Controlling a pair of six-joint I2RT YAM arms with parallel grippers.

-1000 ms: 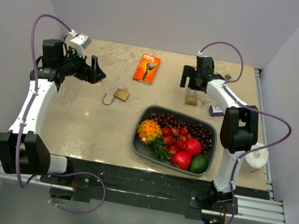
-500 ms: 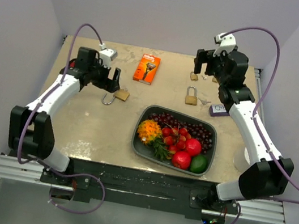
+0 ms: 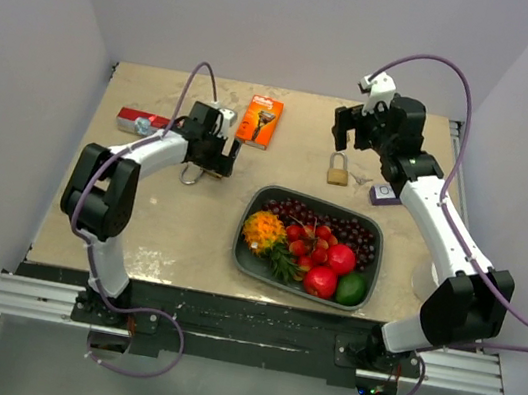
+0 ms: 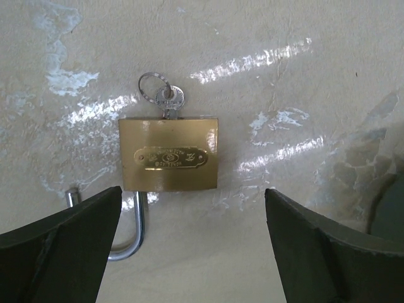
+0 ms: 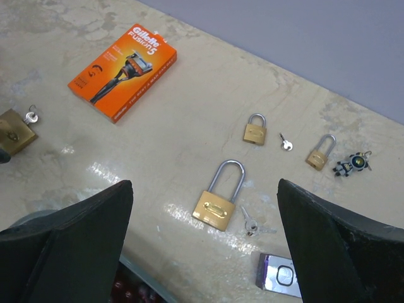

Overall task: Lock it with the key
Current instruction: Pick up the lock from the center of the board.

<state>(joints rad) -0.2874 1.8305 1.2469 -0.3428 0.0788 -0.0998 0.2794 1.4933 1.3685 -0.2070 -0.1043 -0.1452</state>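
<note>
1. The brass padlock (image 4: pixel 169 154) lies flat on the surface (image 4: pixel 303 76), directly below and between the left fingers (image 4: pixel 63 252). They are spread wide and touch nothing.
2. Its long axis runs away from the wrist. The key (image 4: pixel 169 100) sits in the keyway at the far end, and the shackle (image 4: pixel 129 243) is at the near end with its free leg swung out to one side, so it is unlocked.
3. That axis lies crosswise to the fingers' closing line, so I judge they would meet the body's two flanks.
4. The right fingers (image 5: pixel 69 246) are also spread and empty. They hang well apart, above the other padlocks (image 5: pixel 218 196), so the left arm is clearly nearer.
5. Both wrist views show the key seated. The top view hides the body under the arm and shows just the shackle loop. The right wrist view catches the lock at its left edge, near the orange razor box (image 5: pixel 123 72).
</note>
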